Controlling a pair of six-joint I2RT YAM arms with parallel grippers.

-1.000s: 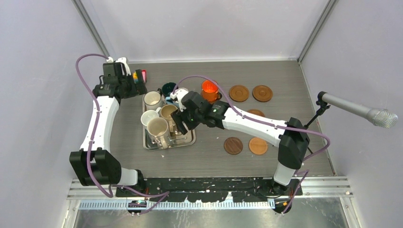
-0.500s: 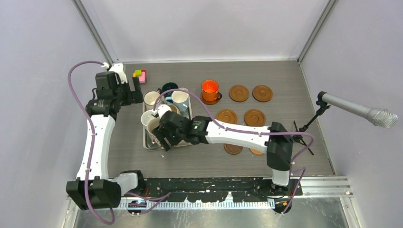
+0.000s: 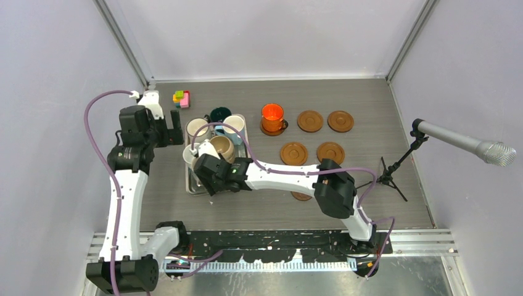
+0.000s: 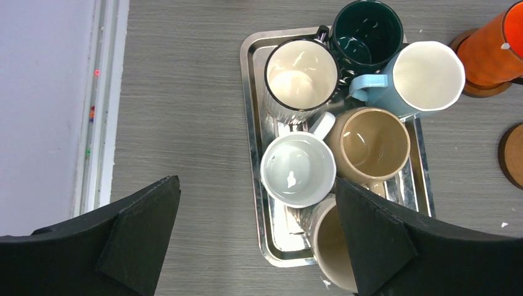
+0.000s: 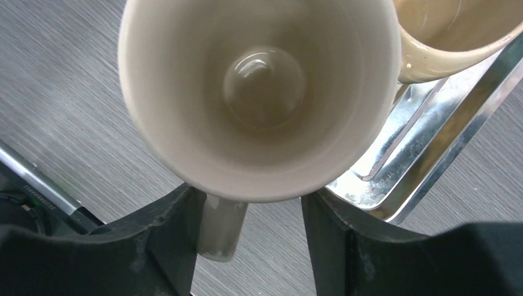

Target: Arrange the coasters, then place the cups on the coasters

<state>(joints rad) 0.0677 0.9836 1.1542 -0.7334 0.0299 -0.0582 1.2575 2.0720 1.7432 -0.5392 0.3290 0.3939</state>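
Several cups stand on the silver tray (image 3: 196, 186): a dark-rimmed cream one (image 4: 301, 77), green (image 4: 367, 31), light blue (image 4: 425, 77), tan (image 4: 370, 142), white (image 4: 298, 169) and beige (image 4: 327, 246). The orange cup (image 3: 272, 115) stands on a coaster (image 3: 272, 130). Bare coasters (image 3: 309, 120) (image 3: 340, 121) (image 3: 294, 152) (image 3: 330, 152) lie to the right; another (image 3: 301, 196) peeks from under the right arm. My right gripper (image 5: 247, 203) straddles the beige cup's (image 5: 259, 92) handle (image 5: 221, 231); one finger touches it, the other stands apart. My left gripper (image 4: 256, 180) hovers open over the tray's left edge.
Small coloured blocks (image 3: 181, 97) lie at the back left. A microphone (image 3: 462, 143) on a tripod stand (image 3: 388, 174) stands at the right edge. Walls close the back and both sides.
My right arm has swung left and nearer, from the tray's middle to the beige cup at its near corner, and its jaws have narrowed. My left gripper has moved a little nearer.
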